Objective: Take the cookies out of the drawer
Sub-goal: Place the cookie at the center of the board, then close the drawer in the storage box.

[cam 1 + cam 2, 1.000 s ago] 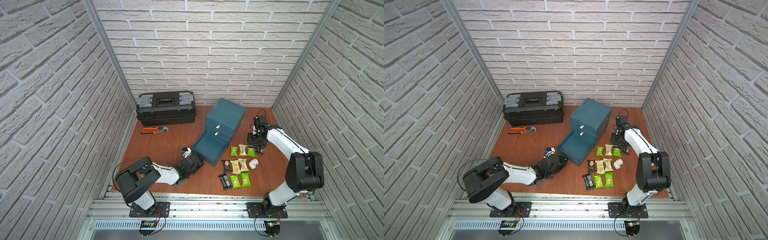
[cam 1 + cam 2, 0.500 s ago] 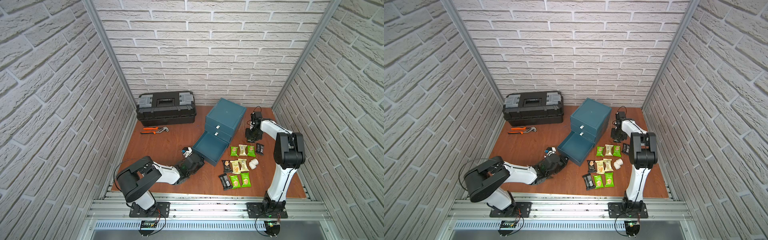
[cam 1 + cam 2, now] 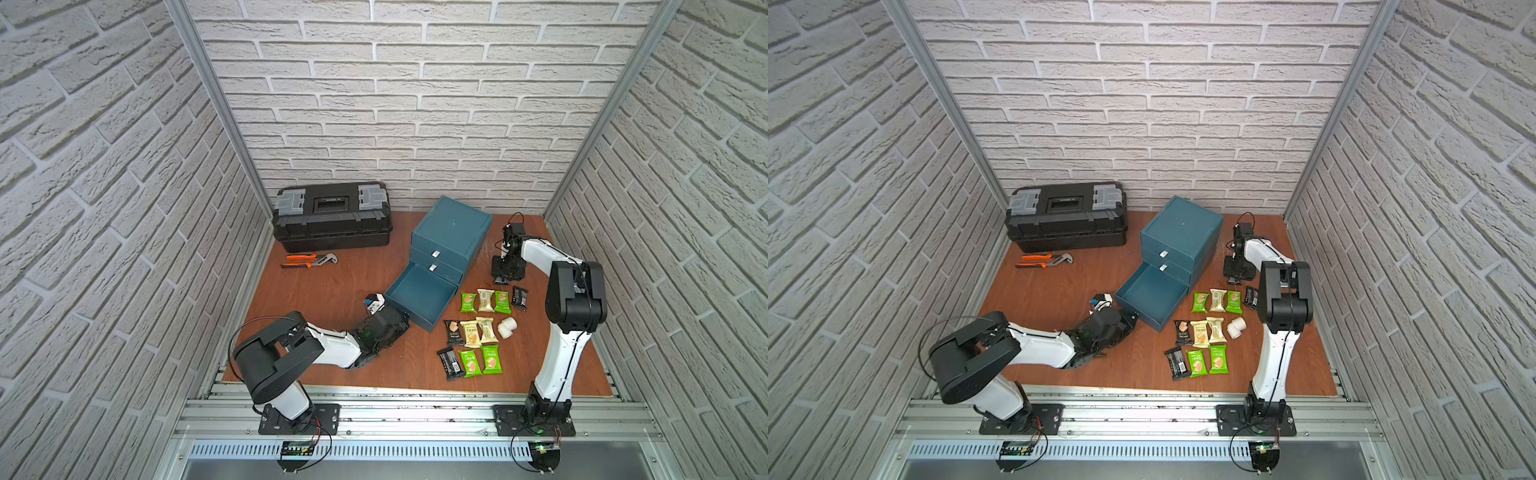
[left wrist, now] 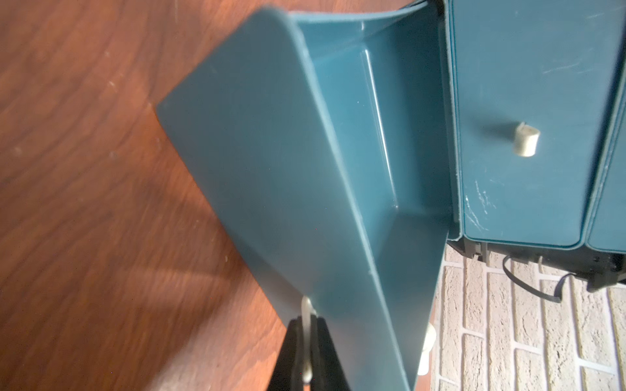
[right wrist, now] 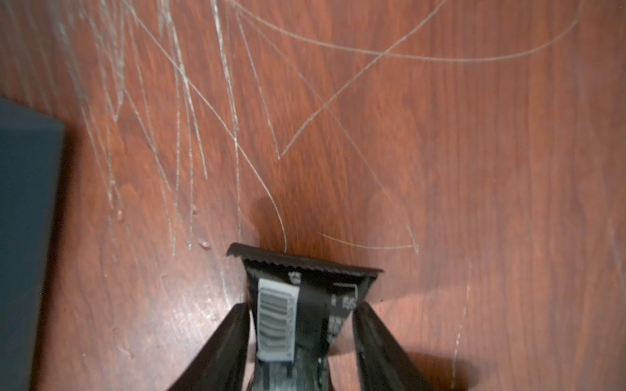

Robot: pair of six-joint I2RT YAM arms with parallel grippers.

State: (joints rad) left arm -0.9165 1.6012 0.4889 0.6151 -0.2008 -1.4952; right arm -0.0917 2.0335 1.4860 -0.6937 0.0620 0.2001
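My right hand (image 5: pixel 301 306) flanks a black cookie packet (image 5: pixel 315 287); grip I cannot tell. Released tilted, it could flip. My left hand (image 4: pixel 307 325) clenches the drawer handle (image 4: pixel 306 306).

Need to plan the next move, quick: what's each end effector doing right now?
Left end effector: closed on the drawer handle.
Right end effector: open, black cookie packet lying between its jaws.

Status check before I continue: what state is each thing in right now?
Bottom drawer: pulled open, empty.
Upper two drawers: shut.
Toolbox: lid closed.
Cookies: out, lying on the table.
Left gripper: shut on the drawer handle.
Right gripper: open, black packet lying between the jaws.
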